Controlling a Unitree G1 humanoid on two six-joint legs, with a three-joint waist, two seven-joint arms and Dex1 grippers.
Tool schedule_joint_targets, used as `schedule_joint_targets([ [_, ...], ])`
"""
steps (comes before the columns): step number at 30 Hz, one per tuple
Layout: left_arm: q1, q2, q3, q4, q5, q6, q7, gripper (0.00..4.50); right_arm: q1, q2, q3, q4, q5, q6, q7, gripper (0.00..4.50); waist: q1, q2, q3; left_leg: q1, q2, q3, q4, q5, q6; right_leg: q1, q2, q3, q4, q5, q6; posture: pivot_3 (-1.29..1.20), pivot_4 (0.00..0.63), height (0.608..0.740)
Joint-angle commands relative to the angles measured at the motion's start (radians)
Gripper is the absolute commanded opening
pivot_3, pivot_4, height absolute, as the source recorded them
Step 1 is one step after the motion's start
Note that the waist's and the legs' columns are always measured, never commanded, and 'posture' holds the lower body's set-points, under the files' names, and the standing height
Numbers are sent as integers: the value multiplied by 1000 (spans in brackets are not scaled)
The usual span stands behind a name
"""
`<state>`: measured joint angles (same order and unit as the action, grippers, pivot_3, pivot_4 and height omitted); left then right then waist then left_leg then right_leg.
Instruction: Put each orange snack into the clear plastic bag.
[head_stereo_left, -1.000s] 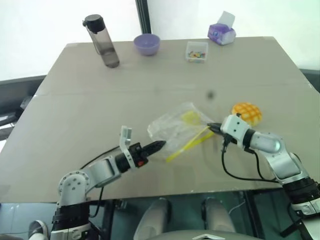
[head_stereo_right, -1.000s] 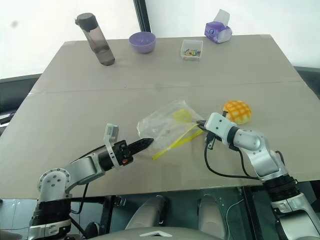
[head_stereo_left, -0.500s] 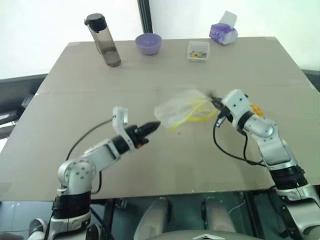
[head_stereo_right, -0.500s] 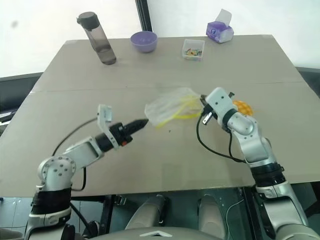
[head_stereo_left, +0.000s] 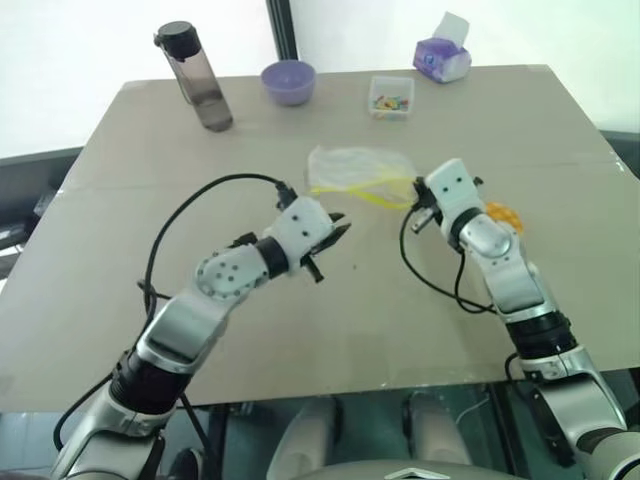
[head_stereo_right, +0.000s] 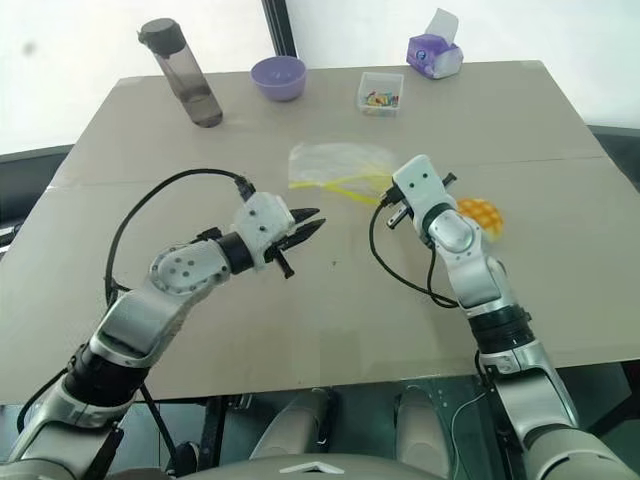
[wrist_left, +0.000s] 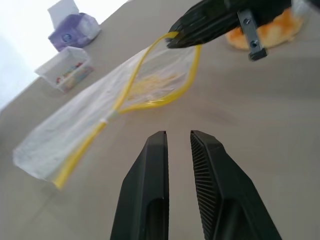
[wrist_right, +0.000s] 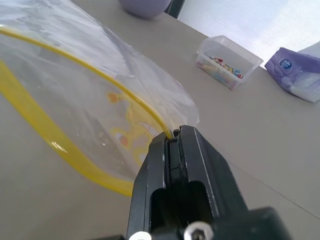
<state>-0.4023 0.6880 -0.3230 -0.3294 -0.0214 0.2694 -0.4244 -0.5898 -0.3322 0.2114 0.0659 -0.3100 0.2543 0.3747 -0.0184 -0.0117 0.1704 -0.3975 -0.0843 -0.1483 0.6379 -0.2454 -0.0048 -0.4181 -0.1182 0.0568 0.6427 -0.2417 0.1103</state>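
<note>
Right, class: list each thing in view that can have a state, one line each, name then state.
Clear bag: mouth gaping, one rim pinched, lifted.
Right tool: shut on the bag's yellow seal.
Left tool: slightly open, empty, short of the bag.
Orange bun: on the table, outside the bag.
Bottle: upright, capped.

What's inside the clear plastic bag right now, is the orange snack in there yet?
No. The clear plastic bag shows only a yellow print through its film. The orange snack sits on the table, partly hidden behind the right hand, which pinches the bag's rim.
</note>
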Motion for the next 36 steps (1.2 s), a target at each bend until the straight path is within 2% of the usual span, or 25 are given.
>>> schedule_joint_targets([
  [1, -13, 19, -20, 49, 206, -147, 51, 798, -27, 3, 2, -23, 0, -29, -4, 0, -1, 0, 0, 0, 0, 0, 0, 0, 0, 0, 0, 0, 0, 0, 0, 0, 150, 739],
  [4, -25, 23, -24, 94, 335, -223, 87, 798, -25, 1, 6, -27, 3, -35, 3, 0, -1, 0, 0, 0, 0, 0, 0, 0, 0, 0, 0, 0, 0, 0, 0, 0, 150, 739],
  [7, -24, 8, -15, 125, 395, -252, 91, 798, -22, 0, 8, -29, 2, -38, 7, 0, -1, 0, 0, 0, 0, 0, 0, 0, 0, 0, 0, 0, 0, 0, 0, 0, 150, 739],
  [13, -22, -35, 1, 175, 419, -271, 71, 798, -24, 3, 9, -35, 5, -41, 12, 0, -3, 0, 0, 0, 0, 0, 1, 0, 0, -1, 0, 0, 2, 0, 0, 0, 150, 739],
  [36, -14, -76, 14, 271, 476, -340, 13, 798, -35, 18, 7, -34, 10, -43, 10, 0, -23, 0, 0, 0, 0, 0, 6, 0, 0, -1, 0, 0, 10, 0, 0, 0, 150, 739],
])
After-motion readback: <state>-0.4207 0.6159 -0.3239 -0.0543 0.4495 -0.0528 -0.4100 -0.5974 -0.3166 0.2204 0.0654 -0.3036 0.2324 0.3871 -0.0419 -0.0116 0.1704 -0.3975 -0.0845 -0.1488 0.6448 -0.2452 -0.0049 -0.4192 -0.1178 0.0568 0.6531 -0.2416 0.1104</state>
